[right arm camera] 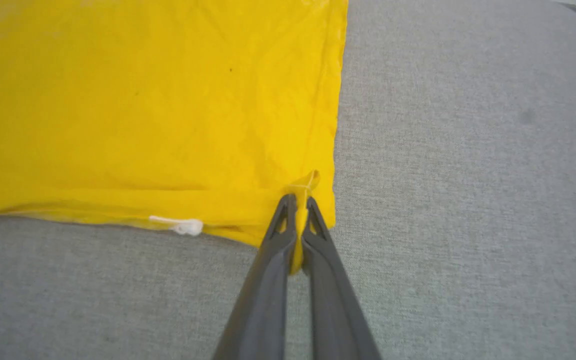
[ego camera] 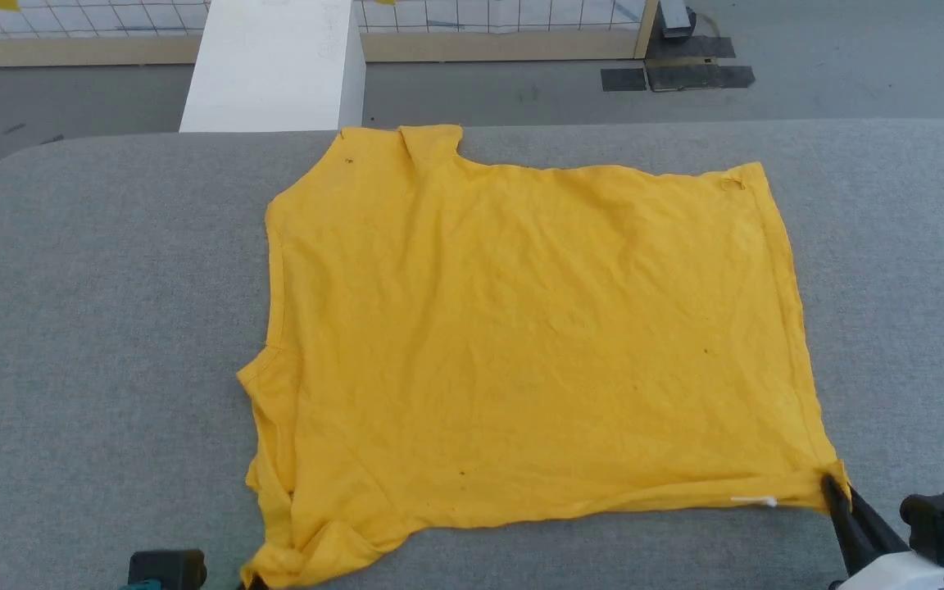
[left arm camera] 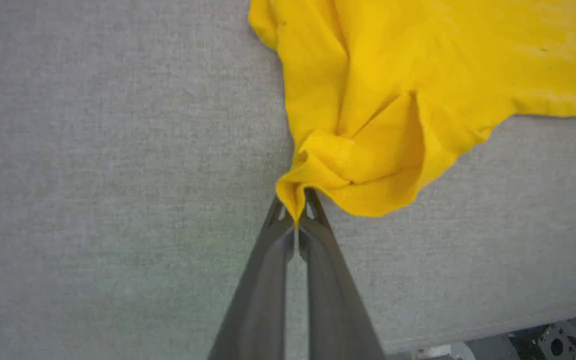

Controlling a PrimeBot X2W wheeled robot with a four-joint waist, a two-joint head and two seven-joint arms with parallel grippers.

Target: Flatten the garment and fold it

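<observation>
The mustard-yellow garment (ego camera: pixel 521 328) lies spread on the grey table, plain side up, its print hidden. Its near left corner is bunched into folds (left arm camera: pixel 363 155). My left gripper (left arm camera: pixel 295 200) is shut on the tip of that bunched corner. My right gripper (right arm camera: pixel 297 200) is shut on the near right hem corner, next to a small white tag (right arm camera: pixel 180 225). In the head view the right gripper (ego camera: pixel 831 483) shows at the lower right with its fingers on the garment's corner.
The grey felt table (ego camera: pixel 95 311) stretches wide to both sides of the garment. A white block (ego camera: pixel 275 65) stands behind the table's far edge. Beyond lie grey floor and a wire-grid fence (ego camera: pixel 505 16).
</observation>
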